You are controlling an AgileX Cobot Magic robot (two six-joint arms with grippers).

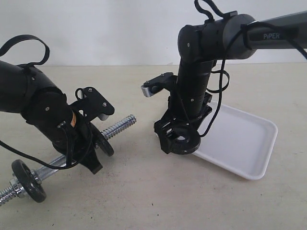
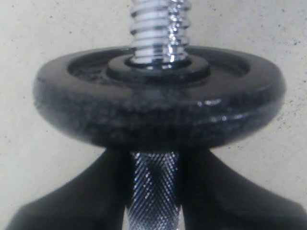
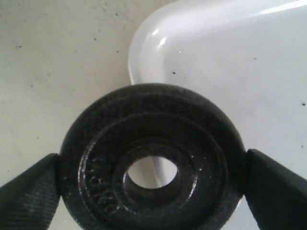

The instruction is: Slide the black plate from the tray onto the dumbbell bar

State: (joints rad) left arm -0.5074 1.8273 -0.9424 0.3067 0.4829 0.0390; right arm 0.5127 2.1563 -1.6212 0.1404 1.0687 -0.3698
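Now right pincer (image 1: 183, 140) clamped on small round matte-black plate (image 3: 153, 110) over corner of white glossy tray (image 1: 249, 143); left pincer (image 2: 153, 201) clamped on chrome dumbbell bar (image 1: 120, 125), knurled middle.

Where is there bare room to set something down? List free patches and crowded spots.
Free: the table between the dumbbell bar and the tray and in front of both, plus the tray's bare floor. Crowded: the tray's corner nearest the bar, where the right hand holds the black plate, and around the left hand clamping the bar.

Black plate (image 3: 201, 143) level over white tray (image 1: 240, 143) corner, chrome dumbbell bar (image 1: 120, 125) apart
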